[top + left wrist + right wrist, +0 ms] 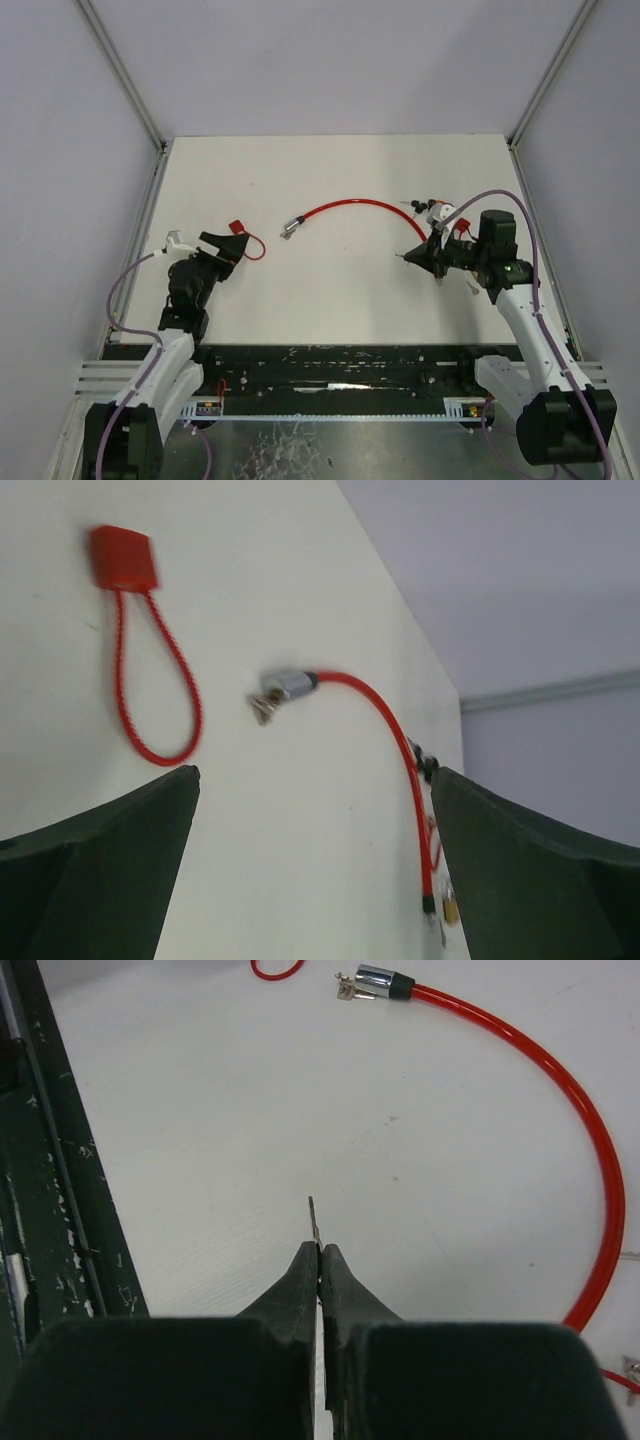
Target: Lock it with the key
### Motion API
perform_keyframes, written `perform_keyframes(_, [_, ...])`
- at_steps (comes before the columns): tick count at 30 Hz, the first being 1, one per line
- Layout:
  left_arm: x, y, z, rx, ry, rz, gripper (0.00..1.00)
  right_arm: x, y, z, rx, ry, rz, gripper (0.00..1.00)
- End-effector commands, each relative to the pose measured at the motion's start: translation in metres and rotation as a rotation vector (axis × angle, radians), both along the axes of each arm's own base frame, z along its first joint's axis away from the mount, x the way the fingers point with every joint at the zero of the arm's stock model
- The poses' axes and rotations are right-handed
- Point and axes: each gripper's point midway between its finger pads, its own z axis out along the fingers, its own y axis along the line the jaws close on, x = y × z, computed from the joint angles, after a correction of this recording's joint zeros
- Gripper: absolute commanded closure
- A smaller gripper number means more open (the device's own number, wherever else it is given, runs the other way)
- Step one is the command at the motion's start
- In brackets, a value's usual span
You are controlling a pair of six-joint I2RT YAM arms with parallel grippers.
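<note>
The thin flat metal key (314,1222) is sitting pinched in the right gripper (320,1252), jaws clamped on it, near the white tabletop's (330,300) right edge. The red plastic-coated cable lock (350,205) is arcing across the middle. The left gripper (224,248) is gaping wide by the left edge, beside a small red cord loop (122,660).

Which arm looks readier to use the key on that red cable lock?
Right. The right gripper is shut on the thin metal key, near the red cable lock; the left gripper hangs open and empty.
</note>
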Motion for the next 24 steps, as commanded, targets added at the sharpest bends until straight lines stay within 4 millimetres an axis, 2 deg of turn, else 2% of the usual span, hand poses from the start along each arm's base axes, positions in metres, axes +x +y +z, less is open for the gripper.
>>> perform_keyframes(1, [-0.025,-0.047,0.053,0.044,-0.262,-0.251,0.04,0.004,0.009,0.031,0.107,0.044,0.009,1.0])
perform_keyframes(9, [-0.083,-0.136,0.064,0.048,-0.409,-0.532,0.07,0.002,0.019,0.044,0.232,0.15,0.009,1.0])
perform_keyframes(14, [-0.11,-0.196,0.076,0.033,-0.496,-0.67,0.08,0.002,0.024,0.041,0.28,0.218,0.019,1.0])
perform_keyframes(19, [-0.106,-0.257,0.074,0.141,-0.514,-0.708,0.11,0.003,0.025,0.036,0.295,0.258,0.015,1.0])
perform_keyframes(20, [-0.104,-0.27,0.066,0.182,-0.516,-0.725,0.13,0.003,0.025,0.036,0.298,0.26,0.016,1.0])
perform_keyframes(24, [-0.096,-0.301,0.069,0.265,-0.634,-0.739,0.19,0.004,0.025,0.034,0.3,0.272,0.013,1.0])
